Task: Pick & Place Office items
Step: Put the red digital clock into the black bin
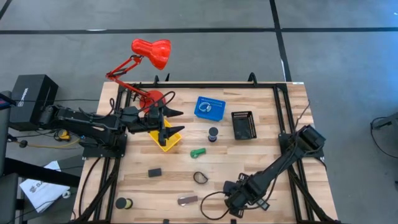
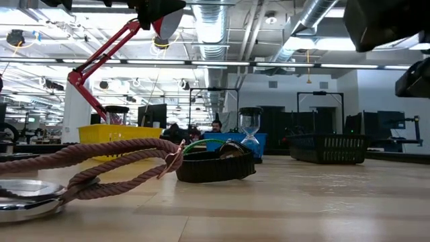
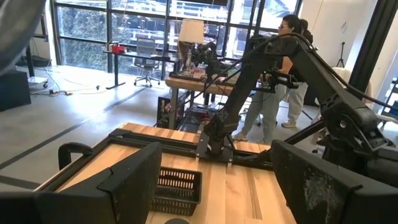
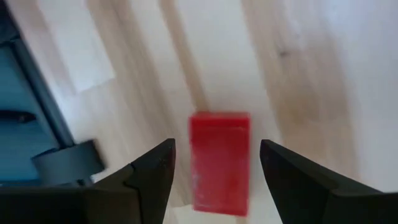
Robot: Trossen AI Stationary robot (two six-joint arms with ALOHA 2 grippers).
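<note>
Red lamp, yellow, blue, black baskets

Both arms are dark, nearly black, and made of thick angular segments joined by rounded joints. The left arm, at the middle left of the high view, has a bulky base with thin black cables beside it. The right arm, at the lower right, is a slimmer line of links and a black cable loops near its wrist. Each end effector has two matte black fingers with flat faces and sharp slanted edges; one finger in the left wrist view carries pale scuff marks.
</note>
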